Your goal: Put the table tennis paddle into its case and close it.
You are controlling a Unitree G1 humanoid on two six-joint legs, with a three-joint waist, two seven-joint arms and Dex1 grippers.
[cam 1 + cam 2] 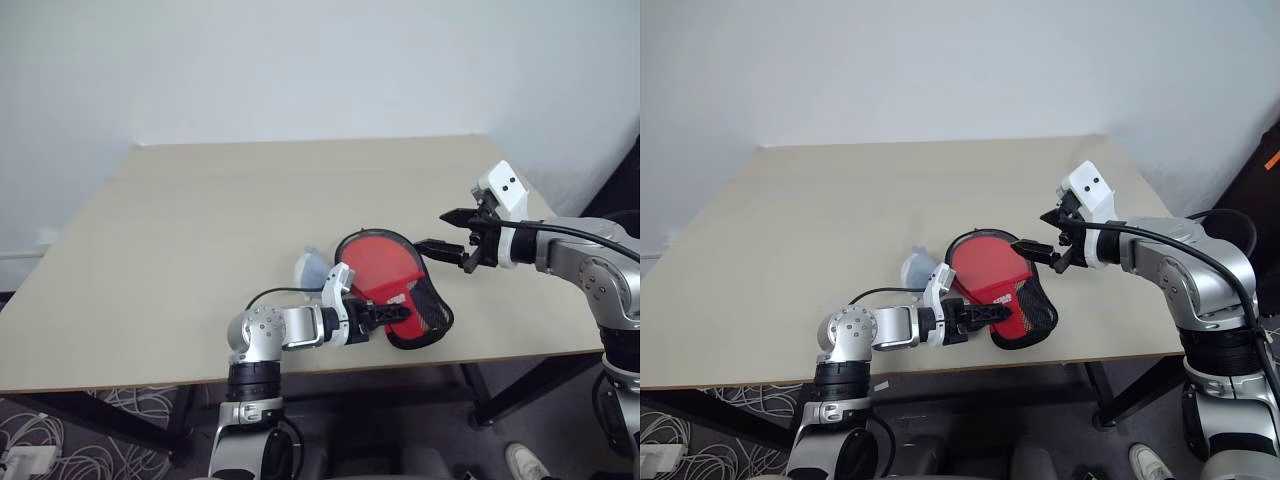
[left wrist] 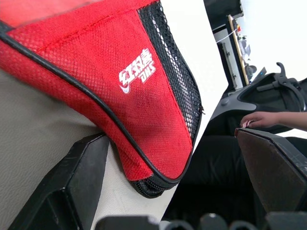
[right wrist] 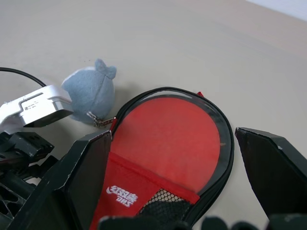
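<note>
The case point(image 1: 402, 298) lies open near the table's front edge, its red flap and black mesh point(image 1: 432, 316) covering the narrow end. Inside it, the table tennis paddle point(image 1: 378, 258) shows its round red face; the handle is hidden under the flap. My left gripper point(image 1: 385, 316) is low at the narrow end, open, with the case's corner point(image 2: 129, 96) between its fingers point(image 2: 72, 177), one of them against the fabric. Above the case's right side hovers my right gripper point(image 1: 432, 230), open, looking down on the paddle point(image 3: 172, 139).
A small blue-grey plush point(image 1: 310, 268) hangs on the case's zip at its left side. The table point(image 1: 200, 230) stretches bare to the left and back. The front edge is close below the case. A person's hand point(image 2: 261, 119) shows beyond the table in the left wrist view.
</note>
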